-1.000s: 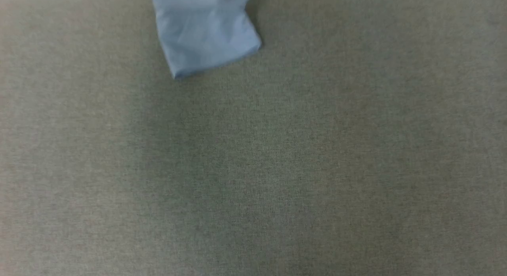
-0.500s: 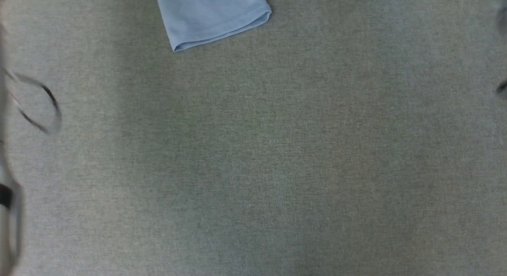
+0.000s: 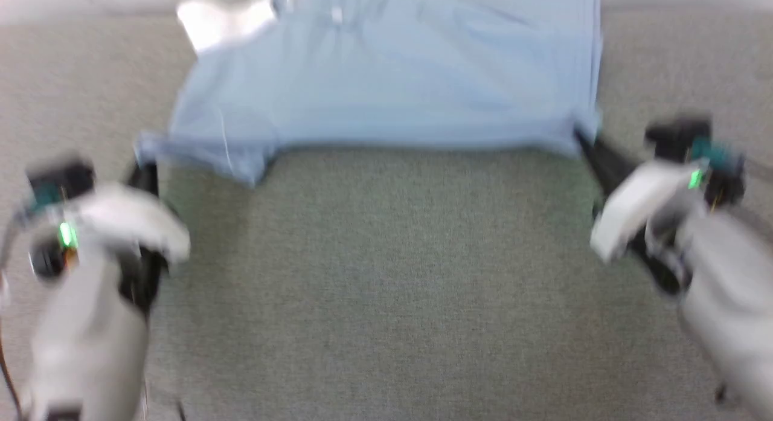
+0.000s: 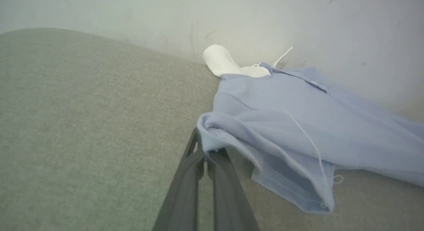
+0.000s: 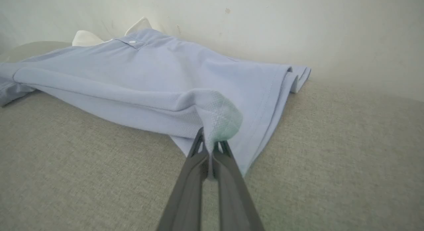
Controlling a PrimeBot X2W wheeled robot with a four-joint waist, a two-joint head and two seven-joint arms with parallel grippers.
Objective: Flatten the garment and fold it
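A: Status?
B: The head camera is re-aiming; the gray surface (image 3: 386,288) is now showing the garment (image 3: 386,77) spread against the wall (image 5: 298,25).
A: Grippers?
B: The left gripper (image 4: 202,150) and right gripper (image 5: 210,142) are each clamping shut on a near corner of it, probably laying it down to spread it out.

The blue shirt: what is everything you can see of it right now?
The garment is a light blue polo shirt of soft knit, with a white collar and a buttoned placket. It lies sideways on grey cloth against a pale wall, apparently doubled over, one short sleeve loose. The left gripper pinches its near edge at the shoulder end, the right gripper its near corner at the hem end.
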